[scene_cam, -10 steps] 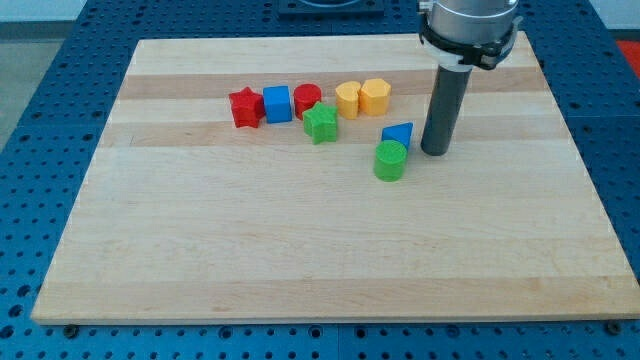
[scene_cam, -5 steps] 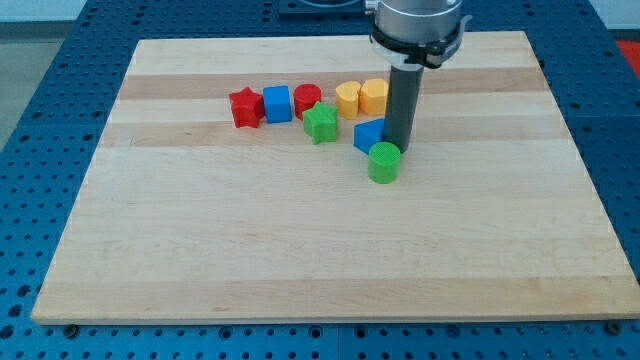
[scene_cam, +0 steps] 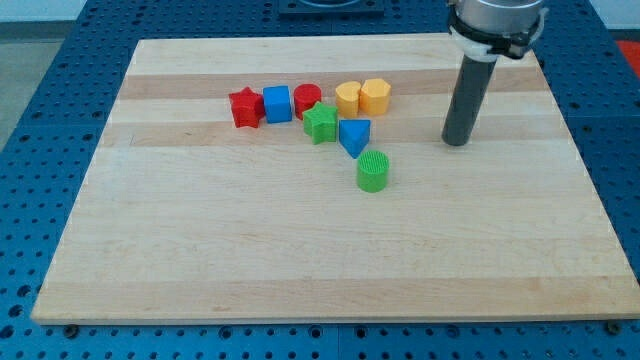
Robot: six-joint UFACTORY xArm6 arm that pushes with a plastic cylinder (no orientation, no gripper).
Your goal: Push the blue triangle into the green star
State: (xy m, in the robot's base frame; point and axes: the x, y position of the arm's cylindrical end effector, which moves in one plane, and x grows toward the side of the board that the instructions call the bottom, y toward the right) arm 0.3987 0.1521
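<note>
The blue triangle [scene_cam: 354, 135] lies near the middle of the wooden board [scene_cam: 300, 250], its left edge touching the green star [scene_cam: 320, 123]. My tip [scene_cam: 457, 143] is well to the view's right of both, apart from every block. The dark rod rises from the tip to the view's top right.
A green cylinder [scene_cam: 373, 171] sits just below and right of the blue triangle. Above the star runs a row: a red star [scene_cam: 244, 107], a blue cube [scene_cam: 277, 103], a red cylinder [scene_cam: 307, 100], and two yellow blocks [scene_cam: 348, 98] [scene_cam: 375, 95].
The tip swept left, pushing the blue triangle against the green star and nudging the green cylinder down-left. It has since pulled back to the view's right.
</note>
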